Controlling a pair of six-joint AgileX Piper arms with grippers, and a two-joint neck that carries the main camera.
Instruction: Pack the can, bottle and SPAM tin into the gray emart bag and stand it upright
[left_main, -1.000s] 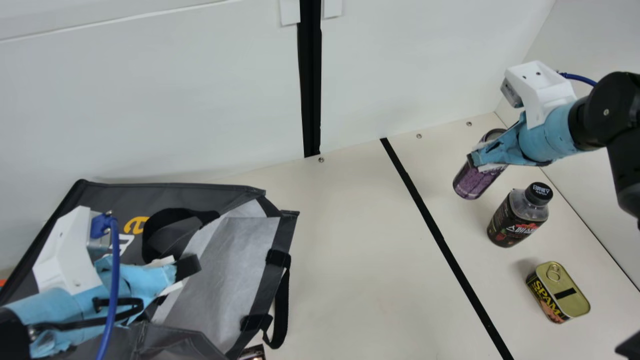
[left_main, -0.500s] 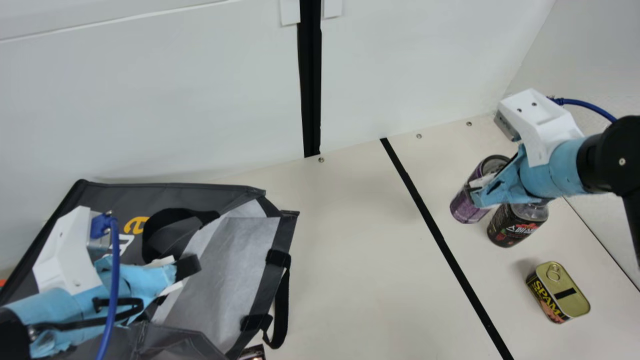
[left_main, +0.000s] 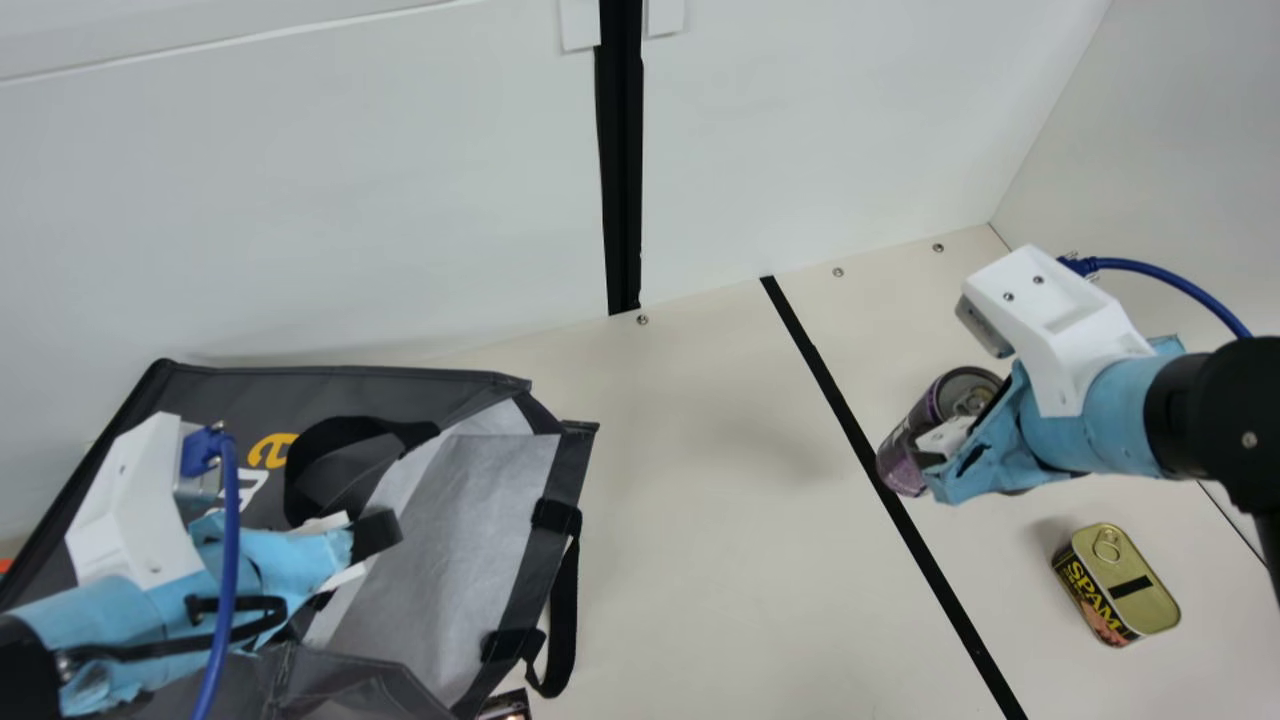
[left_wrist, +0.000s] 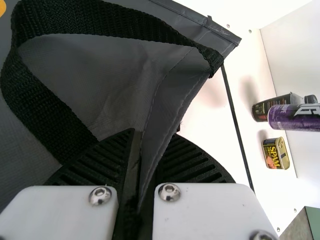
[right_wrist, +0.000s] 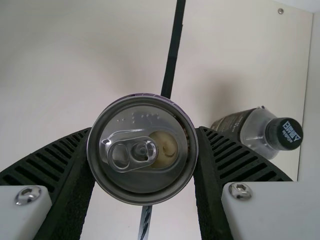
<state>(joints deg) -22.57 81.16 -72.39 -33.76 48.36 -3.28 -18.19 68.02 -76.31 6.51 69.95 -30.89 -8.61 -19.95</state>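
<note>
Purple, cylindrical metal can (left_main: 903, 452): you hold it clamped in the right gripper (right_wrist: 144, 128), above the cream table (left_main: 700, 500). Your left gripper (left_wrist: 154, 132) pinches the gray fabric bag (left_main: 450, 560) by its edge; steer the can inside base-first, clear of the black webbing strap (left_main: 568, 600).

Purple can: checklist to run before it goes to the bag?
1. Can gripped: ok, right gripper has a finger against either side.
2. Gray bag held: ok, left gripper is shut on its fabric edge.
3. Bag mouth open: ok, pale lining shows, facing the can's side of the table.
4. Can at the mouth: not ok, it is well to the right in the main view.
5. Bottle clear of right gripper: cannot tell, they overlap in the wrist view.
</note>
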